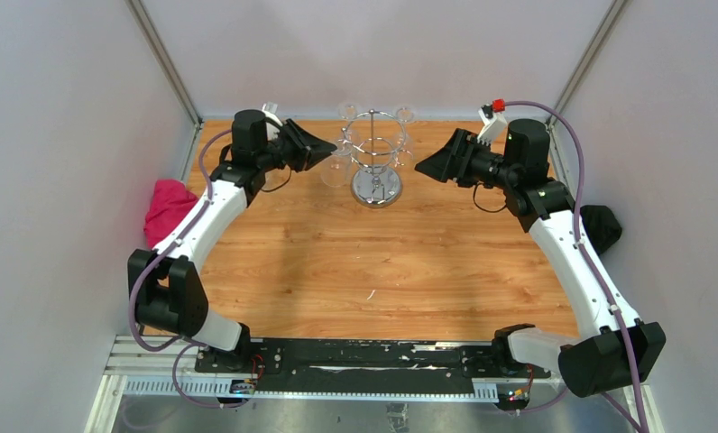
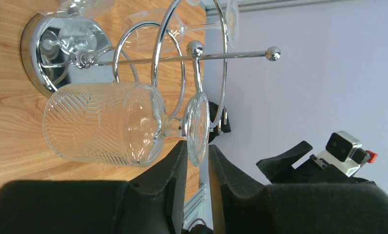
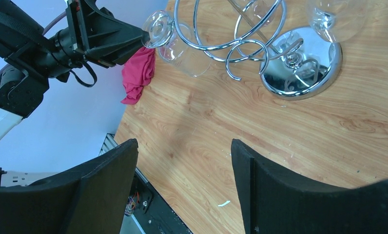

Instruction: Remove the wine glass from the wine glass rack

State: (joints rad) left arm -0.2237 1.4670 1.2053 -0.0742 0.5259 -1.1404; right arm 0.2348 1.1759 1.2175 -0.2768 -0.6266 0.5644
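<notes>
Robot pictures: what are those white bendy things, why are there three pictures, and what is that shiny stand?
The white bendy things are two robot arms, each ending in a black two-finger hand. One picture looks down from above; the other two come from small cameras on each wrist. On the wooden table stands a shiny wine glass rack with glasses hanging upside down. The left hand is about to pinch the round foot of one wine glass that still hangs on its hook. The right hand is open and holds nothing. A pink cloth lies at the table's left edge.
</notes>
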